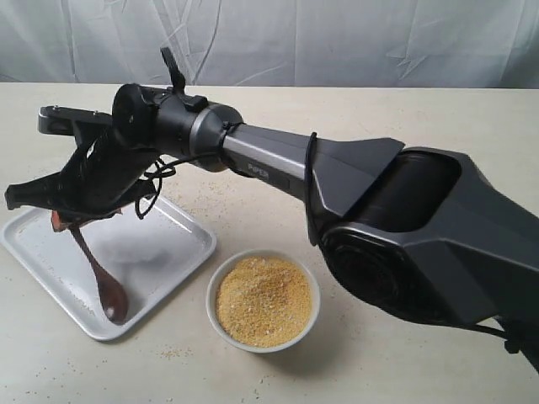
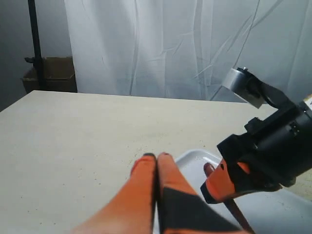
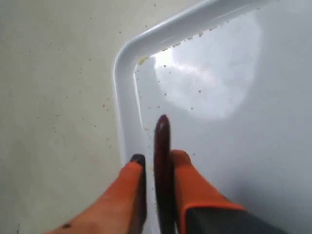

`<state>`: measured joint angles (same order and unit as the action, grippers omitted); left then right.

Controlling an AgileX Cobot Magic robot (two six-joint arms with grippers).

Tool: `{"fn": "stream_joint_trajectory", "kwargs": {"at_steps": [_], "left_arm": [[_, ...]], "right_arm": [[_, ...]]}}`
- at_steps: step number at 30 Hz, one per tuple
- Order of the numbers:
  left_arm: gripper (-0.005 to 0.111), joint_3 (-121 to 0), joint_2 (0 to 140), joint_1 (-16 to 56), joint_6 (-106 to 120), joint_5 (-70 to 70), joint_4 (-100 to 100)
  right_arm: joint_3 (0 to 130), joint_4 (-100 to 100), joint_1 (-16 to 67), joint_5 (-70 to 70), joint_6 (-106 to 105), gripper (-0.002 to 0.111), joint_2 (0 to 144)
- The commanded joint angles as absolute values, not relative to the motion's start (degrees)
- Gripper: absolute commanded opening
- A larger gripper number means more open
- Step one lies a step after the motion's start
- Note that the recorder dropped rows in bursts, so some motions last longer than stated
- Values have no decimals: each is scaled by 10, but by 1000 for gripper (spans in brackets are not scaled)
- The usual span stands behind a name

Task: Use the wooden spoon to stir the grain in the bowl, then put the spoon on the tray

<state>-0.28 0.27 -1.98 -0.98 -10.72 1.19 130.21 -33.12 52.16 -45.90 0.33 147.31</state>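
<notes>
The wooden spoon [image 1: 94,271] stands tilted on the white tray [image 1: 173,240], its glossy bowl end resting near the tray's front corner. Its handle top sits between the fingers of my right gripper [image 1: 56,217]. In the right wrist view the spoon [image 3: 162,134] leans against one finger, and a thin gap shows on its other side, so my right gripper [image 3: 158,158] is slightly open. The white bowl [image 1: 214,290], full of golden grain [image 1: 264,300], stands just right of the tray. My left gripper [image 2: 157,156] is shut and empty, hovering beside the tray [image 2: 192,158].
Stray grain specks dot the table around the bowl and lie inside the tray's corner [image 3: 146,105]. The right arm [image 1: 354,185] stretches over the table above the bowl. A white curtain [image 2: 161,44] hangs behind the table, with a cardboard box [image 2: 51,73] beside it.
</notes>
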Motion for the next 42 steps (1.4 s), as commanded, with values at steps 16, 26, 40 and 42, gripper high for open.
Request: {"fn": "stream_joint_trajectory", "kwargs": {"at_steps": [16,26,40,42], "left_arm": [[0,0,0,-22,-11,-103,12],[0,0,0,-22,-11,-103,12],[0,0,0,-22,-11,-103,12],[0,0,0,-22,-11,-103,12]], "right_arm": [[1351,-44,520,-676,91,57,1424],[1326,-5,507,-700,93,2,1339],[959,-5,333,-685,115,1,1089],[882,-5,297,-655,115,1,1036]]}}
